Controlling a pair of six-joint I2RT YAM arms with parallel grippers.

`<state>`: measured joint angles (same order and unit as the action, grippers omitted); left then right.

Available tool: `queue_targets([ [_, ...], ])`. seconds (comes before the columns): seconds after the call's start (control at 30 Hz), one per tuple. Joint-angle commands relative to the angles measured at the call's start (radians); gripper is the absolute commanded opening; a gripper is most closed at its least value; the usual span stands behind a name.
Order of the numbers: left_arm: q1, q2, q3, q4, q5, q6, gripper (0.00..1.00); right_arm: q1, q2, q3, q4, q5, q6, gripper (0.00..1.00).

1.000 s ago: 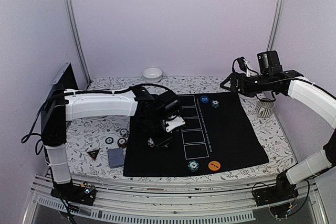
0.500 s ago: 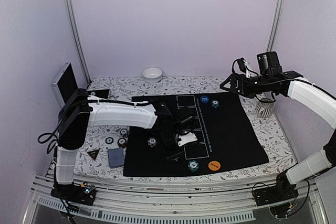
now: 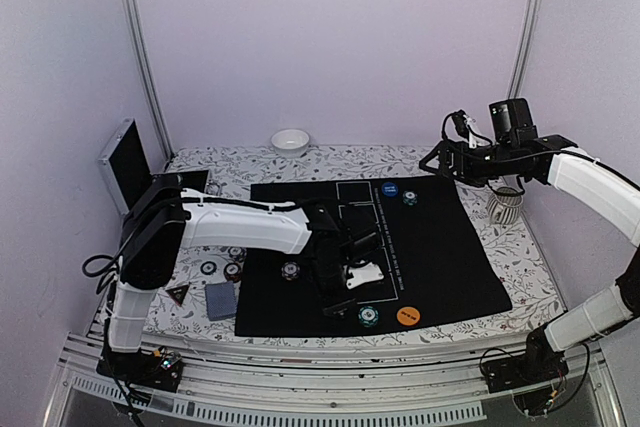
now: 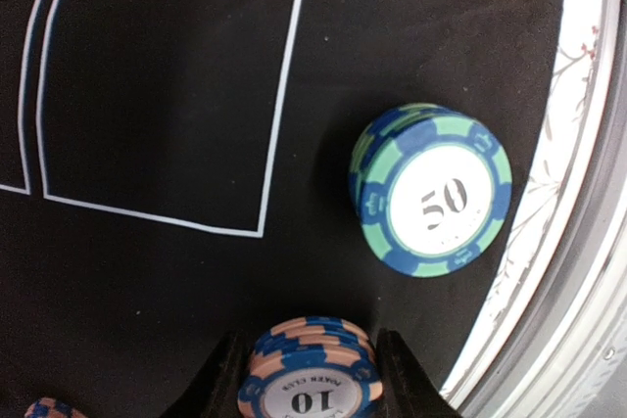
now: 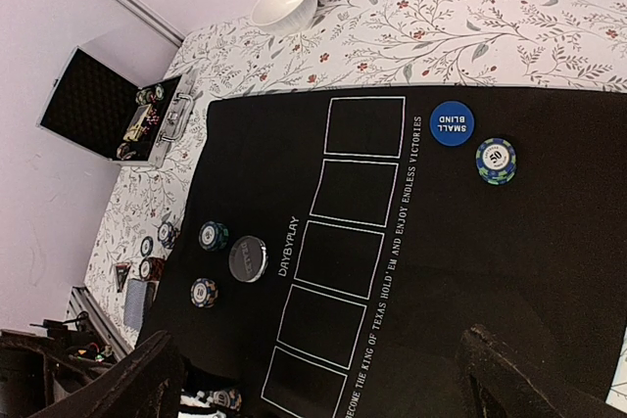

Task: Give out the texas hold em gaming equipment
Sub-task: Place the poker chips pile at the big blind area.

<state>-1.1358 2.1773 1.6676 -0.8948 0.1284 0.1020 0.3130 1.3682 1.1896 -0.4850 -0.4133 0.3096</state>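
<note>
Left fingers (image 3: 340, 304) grip a 10-chip stack (image 4: 309, 387), low over the mat's (image 3: 440, 247) near edge beside the 50 stack (image 4: 431, 201). Right fingers (image 3: 437, 159) gape wide, empty. Blue disc (image 5: 452, 123) and orange disc (image 3: 407, 315) look placed; cards (image 3: 220, 299) and triangle (image 3: 178, 293) lie undealt on the surface (image 3: 400, 159).

L arm (image 3: 240, 227), R arm (image 3: 590, 175): white shells, blk joints. Blk cable loop (image 3: 90, 269) above L base (image 3: 150, 365). L end effector (image 4: 312, 381): blk fingers (image 4: 217, 386).
</note>
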Motion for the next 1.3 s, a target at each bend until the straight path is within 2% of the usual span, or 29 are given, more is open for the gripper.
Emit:
queue_targets([
  [0.0,-0.018,-0.002,-0.012,0.000,0.013,0.022,0.00,0.003,-0.018,-0.004,0.016,0.013,-0.015,1.00],
  [0.07,-0.018,0.001,-0.017,0.000,0.015,0.024,0.00,0.002,-0.016,-0.003,0.016,0.013,-0.014,1.00],
  [0.1,-0.019,0.004,-0.017,0.002,0.018,0.024,0.05,0.002,-0.015,-0.002,0.016,0.014,-0.015,1.00],
  [0.33,-0.019,-0.013,-0.026,0.021,-0.016,0.018,0.55,0.003,-0.027,-0.003,0.013,0.019,-0.012,0.99],
  [0.4,-0.018,-0.028,-0.030,0.032,-0.015,0.018,0.64,0.003,-0.029,-0.002,0.013,0.021,-0.012,0.99],
  [0.47,-0.019,-0.041,-0.024,0.039,-0.011,0.016,0.69,0.003,-0.030,0.003,0.010,0.021,-0.013,0.99],
  [0.6,-0.019,-0.093,-0.021,0.050,-0.001,0.024,0.72,0.002,-0.034,0.008,0.005,0.023,-0.011,0.99],
  [0.83,0.025,-0.307,-0.091,0.120,0.007,0.035,0.76,0.003,-0.036,0.011,0.002,0.021,-0.012,0.99],
  [0.97,0.146,-0.411,-0.125,0.136,-0.009,-0.045,0.83,0.002,-0.043,0.011,0.003,0.029,-0.010,0.99],
  [1.03,0.244,-0.456,-0.155,0.147,-0.066,-0.113,0.97,0.003,-0.041,0.011,0.002,0.028,-0.011,0.99],
  [1.17,0.459,-0.508,-0.224,0.125,-0.200,-0.253,0.98,0.002,-0.047,0.007,0.000,0.031,-0.013,0.99],
  [1.27,0.575,-0.493,-0.280,0.083,-0.292,-0.302,0.98,0.002,-0.045,0.004,0.001,0.035,-0.013,0.99],
])
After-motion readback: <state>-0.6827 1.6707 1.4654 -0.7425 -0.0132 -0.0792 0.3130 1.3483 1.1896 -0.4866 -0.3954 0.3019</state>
